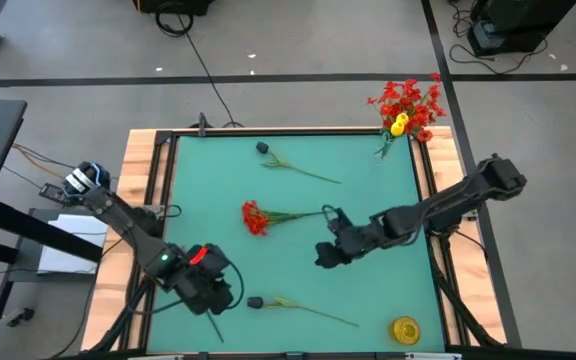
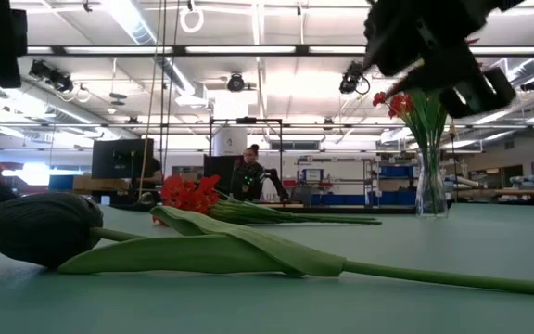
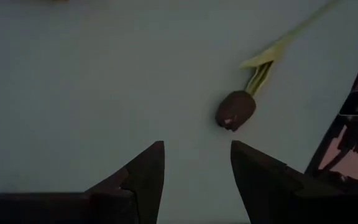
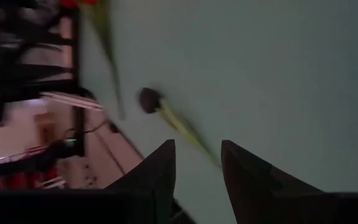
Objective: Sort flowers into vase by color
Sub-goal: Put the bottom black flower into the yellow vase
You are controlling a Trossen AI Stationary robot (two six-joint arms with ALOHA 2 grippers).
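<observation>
**A:** From above?

**B:** The right gripper (image 1: pixel 326 254) hangs mid-table, below a loose red flower (image 1: pixel 256 217); the left gripper (image 1: pixel 211 293) sits beside a dark-headed flower (image 1: pixel 255 301). A vase (image 1: pixel 386 143) in the far corner holds red and yellow blooms.

**A:** At table height?

**B:** The dark head (image 2: pixel 40 227) lies nearest.

**A:** The wrists?

**B:** Both claws part-open, holding nothing; the left one's fingers (image 3: pixel 148 171) frame bare mat short of the dark flower (image 3: pixel 235 110).

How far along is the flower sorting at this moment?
Partly done. The vase at the far right corner already holds a bunch of red blooms and two yellow blooms. Nothing is in hand: the right gripper is open over mid-table, and the left gripper is open near the front dark-headed flower. Left on the table: that flower, another dark-headed flower at the back, and a red flower.
</observation>
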